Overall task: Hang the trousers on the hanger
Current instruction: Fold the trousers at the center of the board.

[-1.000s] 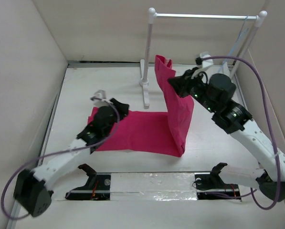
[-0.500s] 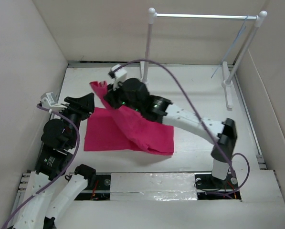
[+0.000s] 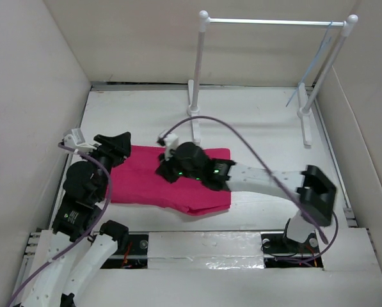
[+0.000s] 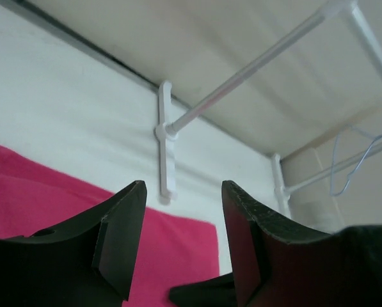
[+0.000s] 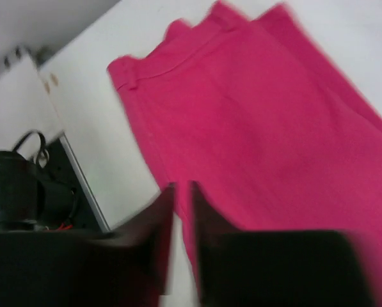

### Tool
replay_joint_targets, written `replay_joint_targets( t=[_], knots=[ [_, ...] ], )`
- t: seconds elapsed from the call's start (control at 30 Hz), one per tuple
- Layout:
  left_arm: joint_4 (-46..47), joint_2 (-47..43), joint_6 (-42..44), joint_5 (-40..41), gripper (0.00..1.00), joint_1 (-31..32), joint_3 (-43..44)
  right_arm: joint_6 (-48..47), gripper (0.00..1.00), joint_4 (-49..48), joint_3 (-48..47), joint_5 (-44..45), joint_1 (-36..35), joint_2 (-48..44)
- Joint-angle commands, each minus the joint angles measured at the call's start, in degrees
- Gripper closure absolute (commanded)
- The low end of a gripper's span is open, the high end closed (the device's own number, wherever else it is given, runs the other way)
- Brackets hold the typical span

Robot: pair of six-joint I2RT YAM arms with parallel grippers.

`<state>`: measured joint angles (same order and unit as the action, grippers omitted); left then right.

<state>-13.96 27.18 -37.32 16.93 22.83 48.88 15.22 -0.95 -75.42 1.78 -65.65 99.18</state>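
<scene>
The magenta trousers [image 3: 146, 182] lie flat and folded on the table's left half. They also show in the left wrist view [image 4: 50, 198] and the right wrist view [image 5: 261, 115]. My right gripper [image 3: 168, 176] is well above them near their front edge; its jaws [image 5: 183, 192] stand almost together with nothing between, and the view is blurred. My left gripper [image 3: 117, 144] is open and empty at the trousers' back left corner [image 4: 183, 188]. The thin wire hanger [image 3: 318, 57] hangs on the rack bar at the far right and shows in the left wrist view [image 4: 354, 160].
A white-poled rack [image 3: 197, 77] with a silver bar [image 3: 274, 22] stands at the back, its feet on the table. White walls close in the left, back and right sides. The arm bases sit on a taped strip [image 3: 203, 246] at the near edge.
The right gripper has come down and forward. The trousers' end, held up at the back left half a second ago, now lies flat. The left arm has risen and moved left over the last second.
</scene>
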Motion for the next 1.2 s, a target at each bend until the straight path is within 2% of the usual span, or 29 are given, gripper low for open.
replay_joint_targets(
  t=[0.0, 0.03, 0.1, 0.17, 0.2, 0.23, 0.27, 0.33, 0.4, 0.47, 0.57, 0.73, 0.77, 0.8, 0.9, 0.93, 1.03, 1.17],
  knots=[
    [6.4, 4.5, -0.2, -7.4, 0.52, 0.1, -5.7, 2.1, 1.0, -10.5, 10.8, 7.3, 5.3, -16.2],
    [8.2, 6.6, -0.8, -11.3, 0.54, 0.1, -7.6, 3.4, 1.0, -10.7, 18.2, 7.0, 6.7, -18.8],
    [16.0, 8.7, -2.6, -14.6, 0.63, 0.1, -14.4, 3.8, 1.0, -11.1, 25.4, 6.0, 9.4, -26.4],
    [22.8, 13.5, -3.6, -17.9, 0.67, 1.7, -18.8, 5.2, 1.0, -9.2, 34.4, 10.8, 10.0, -30.6],
    [24.5, 15.9, -3.8, -18.2, 0.7, 3.1, -19.4, 5.7, 0.94, -8.4, 37.0, 12.5, 10.6, -32.4],
    [25.8, 20.7, -4.0, -17.5, 0.72, 6.4, -19.7, 7.3, 0.83, -7.4, 39.0, 14.0, 13.3, -34.8],
    [28.7, 23.2, -4.2, -15.5, 0.73, 8.4, -19.5, 7.9, 0.62, -5.5, 42.2, 14.3, 15.5, -35.6],
    [31.1, 31.4, -3.8, -12.8, 0.76, 12.8, -18.0, 8.2, 0.42, -5.9, 44.9, 11.7, 22.4, -36.9],
    [30.4, 36.8, -3.1, -9.3, 0.76, 20.2, -13.0, 7.9, 0.28, -9.2, 47.5, 6.3, 27.0, -35.8],
    [29.5, 43.1, -3.3, -3.4, 0.77, 25.8, -10.1, 7.2, 0.26, -9.2, 47.1, 3.2, 30.9, -32.4],
    [32.7, 48.3, -3.7, -4.2, 0.77, 28.4, -10.4, 7.1, 0.26, -11.6, 45.9, 2.0, 32.6, -27.5],
    [35.9, 54.1, -6.6, -1.8, 0.8, 36.5, -13.1, 8.3, 0.36, -19.3, 44.6, -6.6, 37.4, -17.2],
    [36.0, 54.8, -7.1, -1.6, 0.81, 37.5, -13.4, 8.5, 0.37, -23.6, 44.7, -9.4, 38.0, -15.8],
    [36.1, 55.5, -7.9, -1.4, 0.83, 38.6, -14.0, 8.9, 0.47, -25.8, 44.7, -10.6, 38.6, -12.9],
    [37.1, 57.7, -10.1, 0.6, 0.92, 42.1, -15.5, 9.0, 0.93, -29.6, 42.6, -14.0, 41.6, -9.4],
    [37.4, 58.8, -10.7, 0.3, 0.94, 43.2, -15.7, 9.6, 0.98, -30.5, 42.1, -13.9, 42.8, -8.2],
    [38.4, 60.5, -11.0, 2.0, 0.99, 45.1, -15.6, 9.8, 1.0, -33.4, 38.5, -14.1, 44.0, -6.6],
    [36.3, 60.5, -11.1, 3.7, 0.99, 46.7, -14.1, 7.8, 0.96, -27.3, 33.9, -12.4, 44.6, -7.8]
  ],
)
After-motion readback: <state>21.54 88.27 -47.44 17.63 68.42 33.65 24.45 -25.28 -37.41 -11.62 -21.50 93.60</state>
